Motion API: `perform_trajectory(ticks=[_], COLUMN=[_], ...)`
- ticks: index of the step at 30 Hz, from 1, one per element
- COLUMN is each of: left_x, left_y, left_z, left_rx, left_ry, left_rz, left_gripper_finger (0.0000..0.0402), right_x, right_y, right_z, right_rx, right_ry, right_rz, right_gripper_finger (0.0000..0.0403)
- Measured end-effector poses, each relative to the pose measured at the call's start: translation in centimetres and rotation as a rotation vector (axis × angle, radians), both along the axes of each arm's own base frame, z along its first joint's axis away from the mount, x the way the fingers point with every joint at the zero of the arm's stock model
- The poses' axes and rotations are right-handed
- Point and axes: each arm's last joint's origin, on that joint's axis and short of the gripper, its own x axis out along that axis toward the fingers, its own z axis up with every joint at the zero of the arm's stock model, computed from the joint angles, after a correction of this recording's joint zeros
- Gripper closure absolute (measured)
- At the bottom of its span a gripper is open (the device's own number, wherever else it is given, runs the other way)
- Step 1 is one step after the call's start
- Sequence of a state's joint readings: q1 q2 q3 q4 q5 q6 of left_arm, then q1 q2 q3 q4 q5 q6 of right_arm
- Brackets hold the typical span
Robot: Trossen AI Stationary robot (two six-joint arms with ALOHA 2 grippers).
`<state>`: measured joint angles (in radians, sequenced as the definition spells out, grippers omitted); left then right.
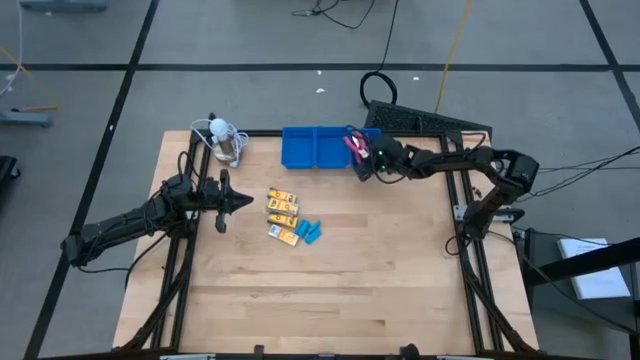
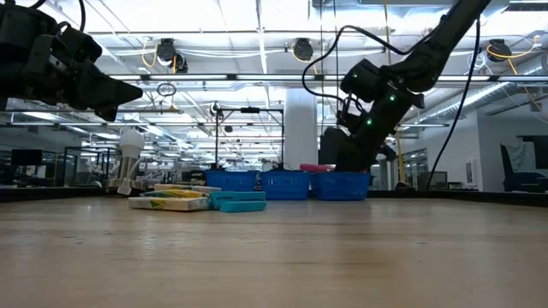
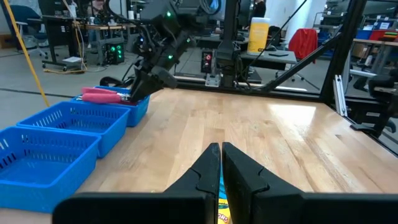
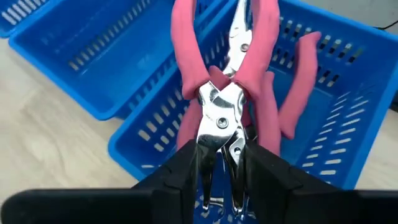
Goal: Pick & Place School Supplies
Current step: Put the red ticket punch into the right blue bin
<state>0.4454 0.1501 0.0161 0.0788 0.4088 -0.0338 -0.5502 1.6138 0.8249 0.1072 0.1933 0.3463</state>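
Holding pink-handled pliers (image 4: 227, 93) over the right-hand compartment of the blue tray (image 1: 318, 150), the right gripper (image 1: 366, 165) is seen at the table's far edge.

The wooden table (image 1: 380, 270) is spanned by both arms, and the tray is set along its far side, just beside a white round object with a cable (image 1: 222, 135). The right gripper's fingers are clamped on the pliers' metal jaws, with more pink-handled tools (image 4: 298, 81) lying in the compartment below. The left gripper (image 1: 238, 202) is held above the table with its fingers closed on nothing. Near it, yellow-orange packets (image 1: 283, 205) and small light-blue pieces (image 1: 309, 231) are left on the wood.
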Motion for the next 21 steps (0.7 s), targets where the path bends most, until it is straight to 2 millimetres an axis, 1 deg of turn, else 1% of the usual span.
perform_trajectory(ticks=[5,12,21], left_x=[0.00,0.00,0.00], left_y=[0.00,0.00,0.00], left_z=[-0.01,-0.01,-0.01], left_rx=[0.000,0.000,0.000], left_ry=[0.000,0.000,0.000], left_rz=[0.000,0.000,0.000], left_gripper_finger=[0.0382,0.0382,0.0382], right_x=[-0.36,-0.38,-0.10], right_y=[0.16,0.47,1.02], right_z=[-0.53,-0.72,-0.78], right_rx=[-0.033,-0.042,-0.026], right_ry=[-0.022,-0.026,-0.032], right_rz=[-0.072,-0.097,-0.087], right_gripper_finger=[0.0297,0.0303,0.0281])
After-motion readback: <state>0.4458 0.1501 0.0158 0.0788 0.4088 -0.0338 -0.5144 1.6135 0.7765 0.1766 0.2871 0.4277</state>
